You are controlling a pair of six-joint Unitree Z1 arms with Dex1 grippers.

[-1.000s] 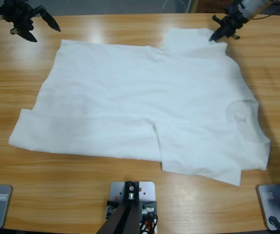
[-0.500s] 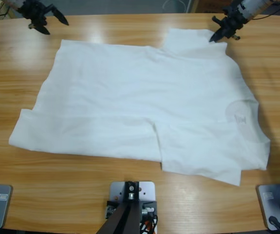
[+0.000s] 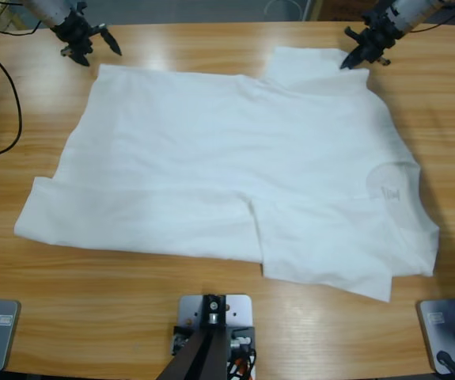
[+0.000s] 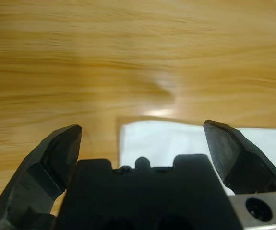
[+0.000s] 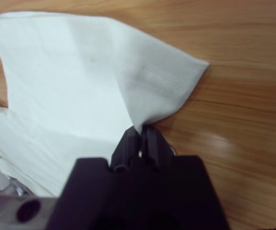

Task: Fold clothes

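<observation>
The clothes are one white T-shirt, spread flat across the wooden table with a faint printed mark near its right end. My left gripper hovers open just beyond the shirt's far left corner. In the left wrist view that white corner lies between the spread jaws of my left gripper. My right gripper is at the far right sleeve. The right wrist view shows my right gripper shut on a pinch of the sleeve's hemmed fabric, which rises slightly off the wood.
A black cable loops over the table's left end. Bare wood runs along the far edge between the two arms and along the near edge in front of the shirt.
My left gripper has travelled right and closer to the shirt's far left corner. The right gripper and the shirt have stayed where they were.
</observation>
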